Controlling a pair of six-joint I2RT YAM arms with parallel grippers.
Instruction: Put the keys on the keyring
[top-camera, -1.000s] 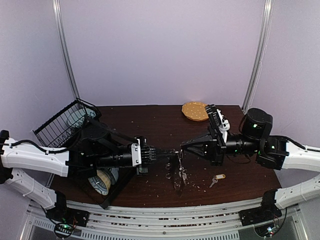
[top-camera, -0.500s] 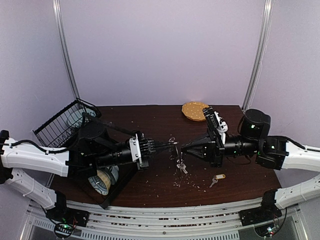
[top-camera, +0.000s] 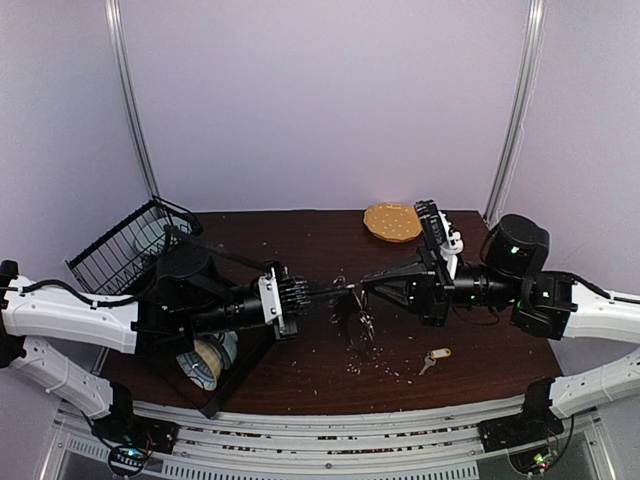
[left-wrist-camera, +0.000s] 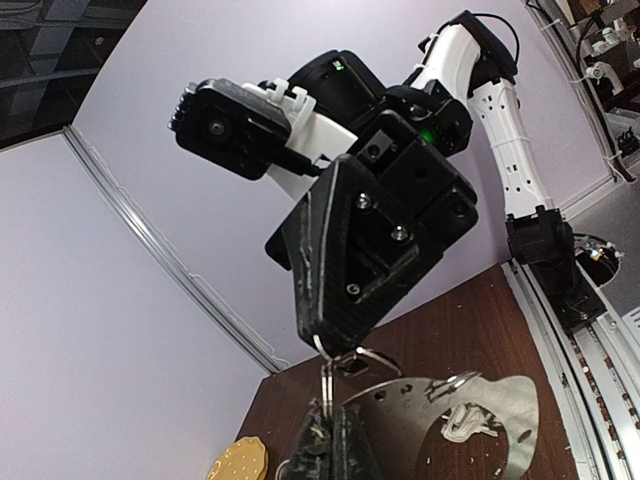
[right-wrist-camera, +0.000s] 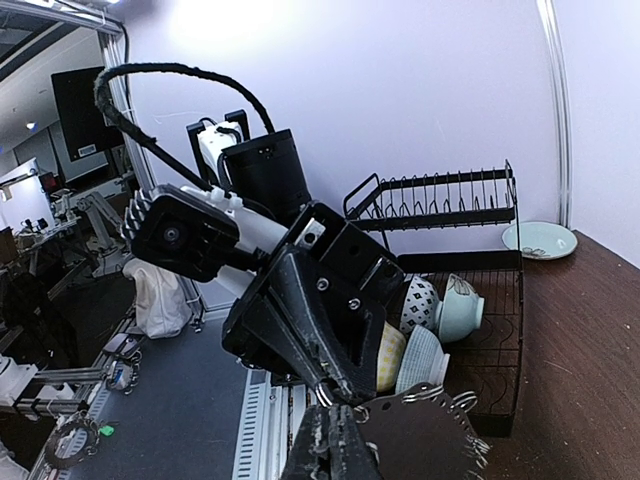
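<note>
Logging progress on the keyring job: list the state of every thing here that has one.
Left end effector, shut on the keyring.
Right end effector, shut on the keyring.
Keyring, hanging above the table, held between both.
Yellow-tagged key, lying on the table, not on the ring.
Dish rack, loaded with bowls.

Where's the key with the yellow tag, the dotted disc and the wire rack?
key with the yellow tag (top-camera: 439, 353): top view, on its yellow tag.
dotted disc (top-camera: 389, 221): top view, its middle.
wire rack (top-camera: 113, 251): top view, its tilted side wall.
</note>
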